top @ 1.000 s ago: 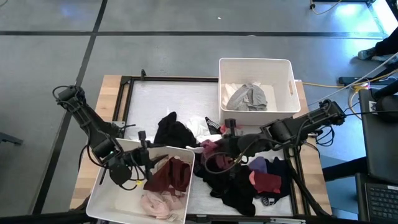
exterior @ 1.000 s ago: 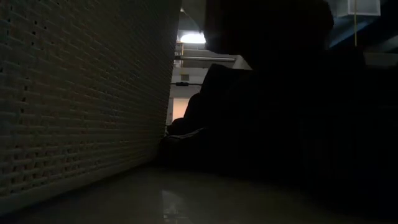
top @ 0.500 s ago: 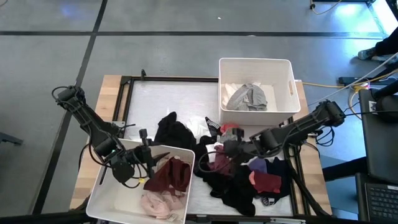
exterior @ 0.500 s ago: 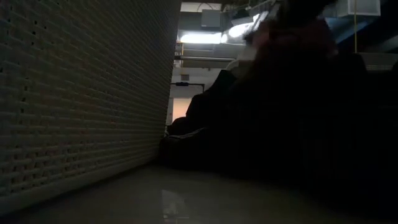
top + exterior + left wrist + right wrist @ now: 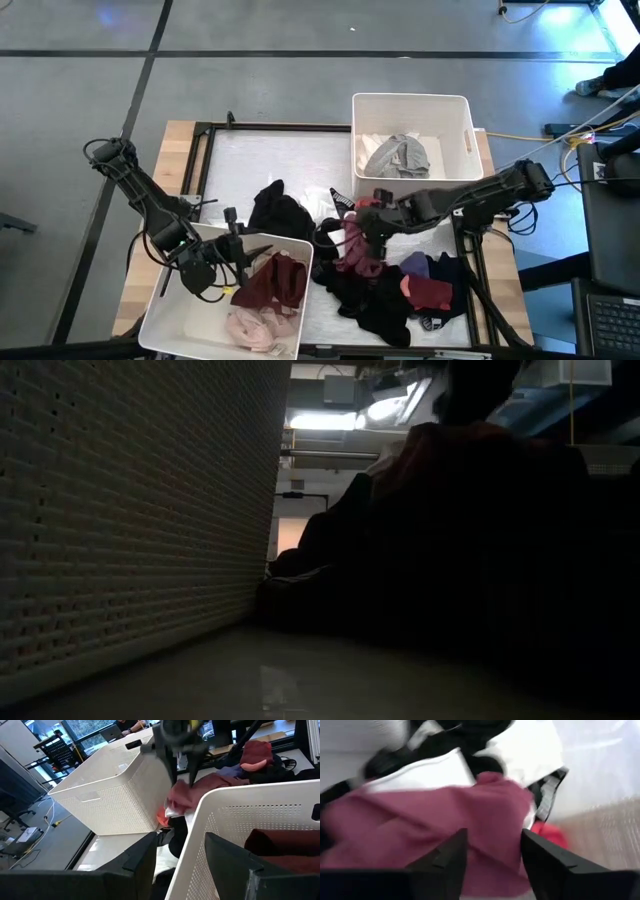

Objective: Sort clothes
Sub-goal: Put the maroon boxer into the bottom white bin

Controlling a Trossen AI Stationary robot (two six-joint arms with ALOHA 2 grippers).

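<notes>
Small garments heaped on a table.
The clothes (image 5: 385, 275), black, maroon, pink and purple, lie crumpled toward the table's near right corner.

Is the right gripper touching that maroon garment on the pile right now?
Cannot tell. In the right wrist view the open right gripper hangs over the maroon garment, but no view shows contact or a gap plainly.

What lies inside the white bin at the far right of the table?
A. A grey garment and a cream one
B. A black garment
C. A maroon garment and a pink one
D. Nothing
A: in the high view a grey garment and a cream one lie crumpled in the far right bin, while the maroon garment and the pink garment lie in the near left bin.
</notes>
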